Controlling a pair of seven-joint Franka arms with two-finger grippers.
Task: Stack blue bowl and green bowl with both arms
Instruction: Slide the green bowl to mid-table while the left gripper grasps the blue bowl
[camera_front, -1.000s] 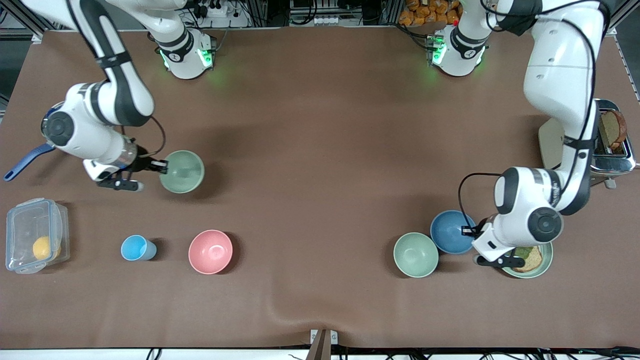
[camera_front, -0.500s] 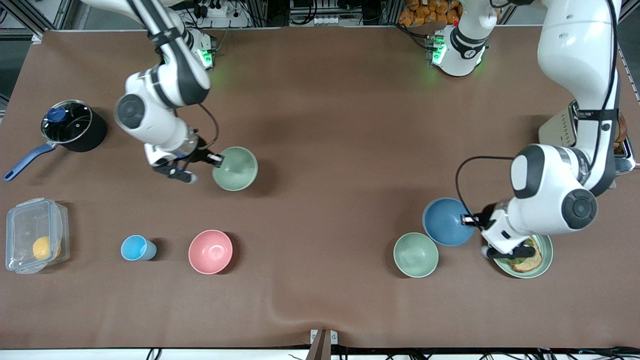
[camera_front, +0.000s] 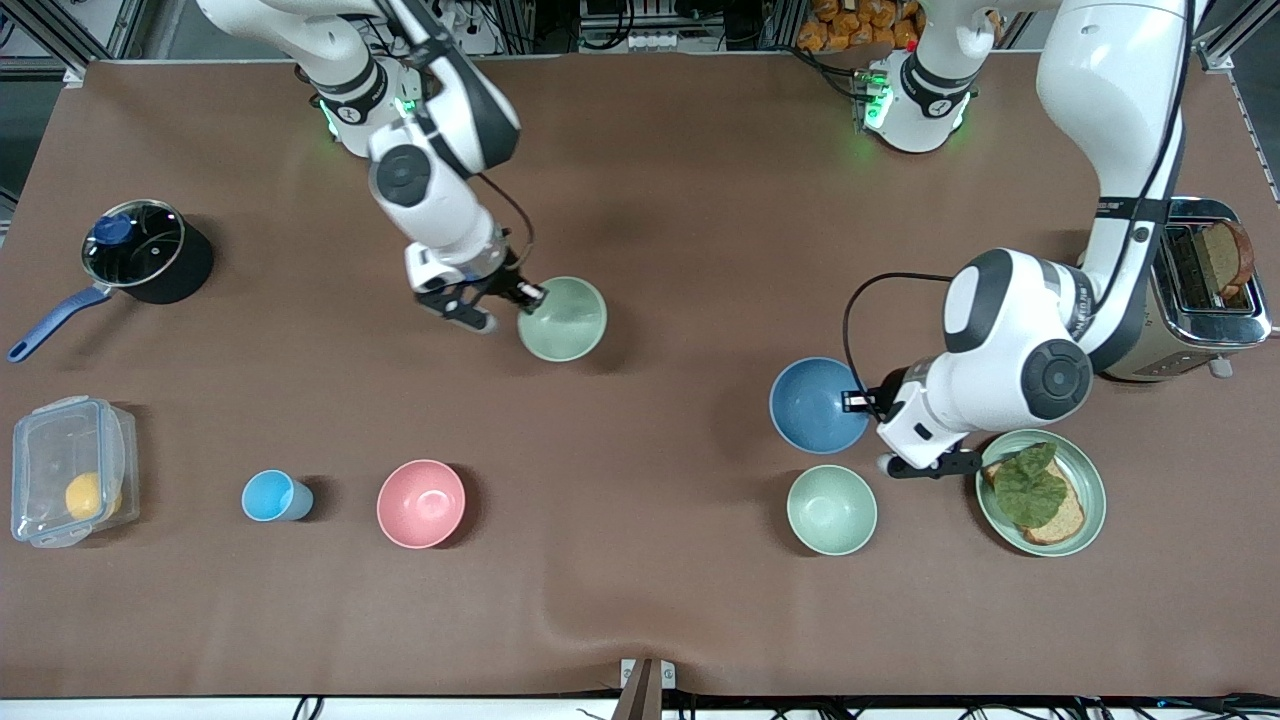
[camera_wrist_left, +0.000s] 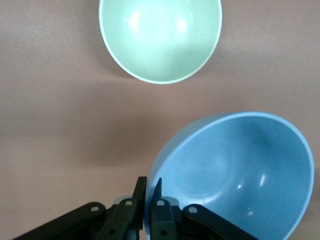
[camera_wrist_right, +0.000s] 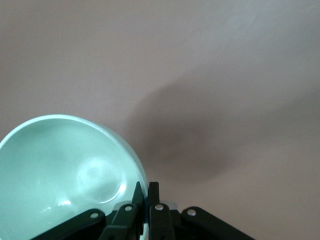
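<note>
Front: my right gripper (camera_front: 527, 300) is clamped on the rim of the green bowl (camera_front: 563, 319), carried in the air over bare table near the middle, toward the right arm's end. My left gripper (camera_front: 866, 424) is clamped on the rim of the blue bowl (camera_front: 819, 404), also lifted, over the table toward the left arm's end, just above the mint bowl (camera_front: 831, 510) in this view (the mint one sits on the table, untouched). Plate (camera_front: 1092, 493) with bread and a leaf lies beside the mint bowl, toward the left arm's end. Toaster (camera_front: 1200, 318) is farther from the camera than the plate. Pink bowl (camera_front: 420, 503), cup (camera_front: 274, 496), lidded box (camera_front: 68, 470) and pot (camera_front: 143, 252) lie toward the right arm's end.

Left wrist: fingers (camera_wrist_left: 156, 199) pinch the blue bowl's (camera_wrist_left: 240, 175) rim, one inside, one outside. Bowl is tilted. Mint bowl (camera_wrist_left: 160, 37) is on the cloth below, apart from it.

Right wrist: fingers (camera_wrist_right: 151, 195) closed on the green bowl's (camera_wrist_right: 65, 175) rim, bowl tilted, its shadow on the bare cloth.
</note>
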